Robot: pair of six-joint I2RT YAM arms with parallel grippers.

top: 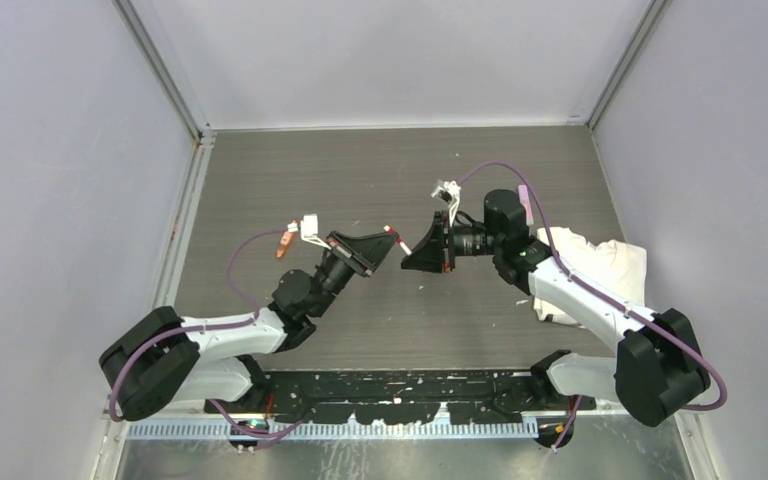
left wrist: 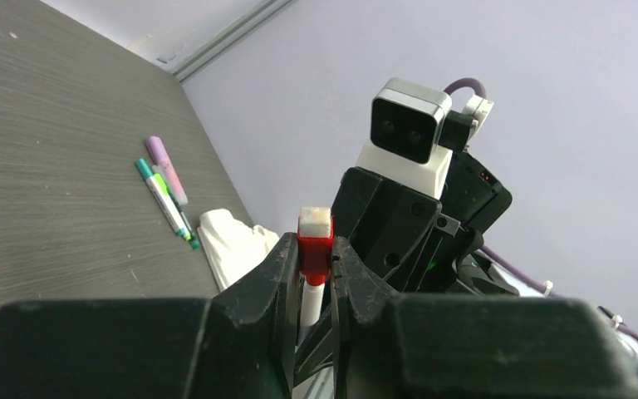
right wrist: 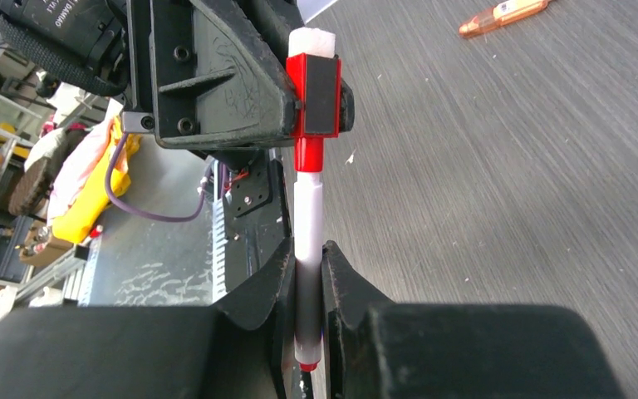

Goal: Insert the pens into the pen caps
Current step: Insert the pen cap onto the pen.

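Alignment in mid-air: left end effector pinches red cap, right end effector pinches white pen, opposed on one axis so pushing seats them.

The left arm reaches forward and to the right from its base, with its wrist angled so that the left gripper points toward the middle. The right arm stretches forward and to the left, bent at the wrist so that the right gripper faces the other one, their tips nearly meeting above the surface. The left gripper's jaws are pinched tight on a red cap, and the right gripper's jaws are clamped round the barrel of a pen whose upper end sits in that cap
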